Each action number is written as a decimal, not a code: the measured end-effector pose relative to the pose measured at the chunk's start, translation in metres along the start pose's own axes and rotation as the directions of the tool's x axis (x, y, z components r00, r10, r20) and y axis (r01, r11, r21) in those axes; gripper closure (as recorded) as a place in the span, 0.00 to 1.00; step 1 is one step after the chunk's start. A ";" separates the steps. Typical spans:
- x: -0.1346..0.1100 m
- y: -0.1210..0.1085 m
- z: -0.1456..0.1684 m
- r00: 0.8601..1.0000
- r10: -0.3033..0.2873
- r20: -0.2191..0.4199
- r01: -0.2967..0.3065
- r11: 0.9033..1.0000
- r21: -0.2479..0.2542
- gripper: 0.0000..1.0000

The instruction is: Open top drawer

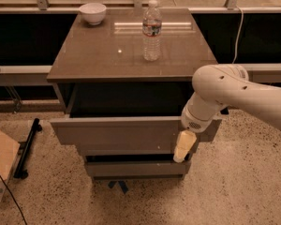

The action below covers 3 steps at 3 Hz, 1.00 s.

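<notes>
Hanging at the right end of the top drawer (pixel 117 132), the gripper (pixel 184 146) (open or closed, can't tell) could slip, stalling the pull.

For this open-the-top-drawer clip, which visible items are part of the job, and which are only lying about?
Part of the job:
top drawer, pulled out
gripper, hanging in front of the drawer front's right end

Lying about:
water bottle and bowl, both on the cabinet top
lower drawer
cardboard box and black stand, lower left
</notes>
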<state>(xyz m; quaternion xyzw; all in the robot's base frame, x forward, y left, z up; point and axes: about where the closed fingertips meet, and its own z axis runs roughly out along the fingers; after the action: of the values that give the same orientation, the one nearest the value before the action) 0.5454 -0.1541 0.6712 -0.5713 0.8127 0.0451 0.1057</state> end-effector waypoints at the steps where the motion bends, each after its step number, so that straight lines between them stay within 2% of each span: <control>1: 0.012 0.015 0.003 1.000 0.008 -0.011 -0.009 0.999 -0.038 0.18; 2: 0.024 0.026 0.004 1.000 0.028 -0.014 -0.028 0.997 -0.067 0.42; 3: 0.023 0.026 0.002 1.000 0.028 -0.014 -0.028 0.997 -0.068 0.66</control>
<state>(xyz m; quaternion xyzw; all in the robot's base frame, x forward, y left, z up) 0.5139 -0.1662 0.6631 -0.5634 0.8193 0.0703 0.0804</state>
